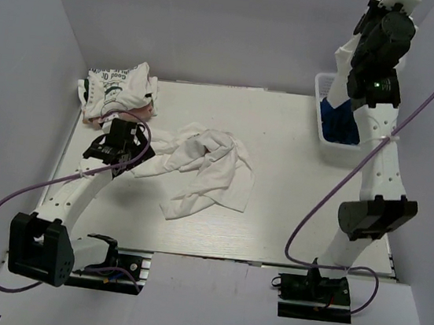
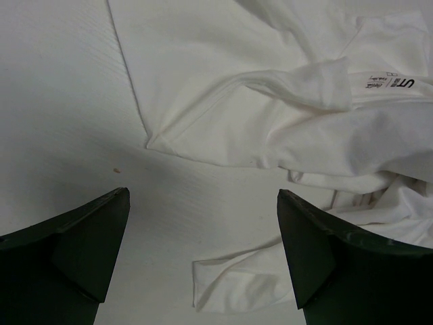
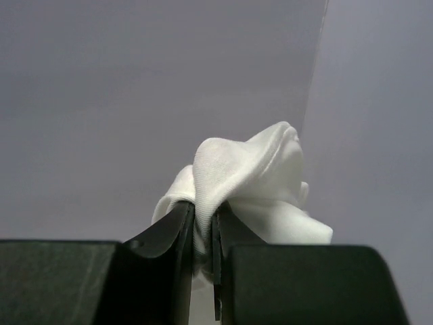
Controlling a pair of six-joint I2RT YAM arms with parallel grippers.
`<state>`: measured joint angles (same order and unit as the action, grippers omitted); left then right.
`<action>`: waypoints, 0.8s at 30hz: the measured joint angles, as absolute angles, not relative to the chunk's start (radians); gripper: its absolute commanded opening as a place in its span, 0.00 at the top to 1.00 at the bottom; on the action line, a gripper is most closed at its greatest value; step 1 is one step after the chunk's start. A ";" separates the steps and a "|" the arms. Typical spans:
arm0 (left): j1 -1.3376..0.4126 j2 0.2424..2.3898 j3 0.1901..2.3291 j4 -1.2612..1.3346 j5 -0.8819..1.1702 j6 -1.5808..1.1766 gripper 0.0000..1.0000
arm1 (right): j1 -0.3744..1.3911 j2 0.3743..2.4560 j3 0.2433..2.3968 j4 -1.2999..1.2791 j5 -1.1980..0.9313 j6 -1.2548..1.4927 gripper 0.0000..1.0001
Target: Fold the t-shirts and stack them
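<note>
White cloth point(image 3: 250, 169) sits clamped in our right tool point(image 3: 203, 208), held high; our left tool point(image 2: 203, 196) gapes wide over the counter point(image 2: 54, 101) beside a crumpled white t-shirt point(image 2: 223, 81).

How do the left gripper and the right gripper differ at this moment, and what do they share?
The left gripper is open and empty; the right gripper is shut on a bunch of white cloth. The left gripper is low over the table, beside the crumpled white t-shirt; the right gripper is high at the far right, near the basket. Both have dark fingers.
</note>
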<state>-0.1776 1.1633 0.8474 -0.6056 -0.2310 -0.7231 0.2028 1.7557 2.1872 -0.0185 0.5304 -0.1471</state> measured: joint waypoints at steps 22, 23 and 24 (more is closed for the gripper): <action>-0.161 1.214 0.891 -0.680 -0.324 -0.779 0.00 | -0.106 2.065 1.841 -0.238 0.234 0.030 0.10; -0.160 1.215 0.883 -0.670 -0.321 -0.779 0.00 | -0.089 2.020 1.826 -0.251 0.229 0.027 0.10; -0.159 1.217 0.871 -0.657 -0.318 -0.778 0.00 | -0.068 1.963 1.805 -0.262 0.222 0.023 0.10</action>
<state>-0.1589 1.2175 0.8711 -0.6575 -0.3176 -0.7776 -0.0677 1.9633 1.8053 -0.2615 0.2218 0.0231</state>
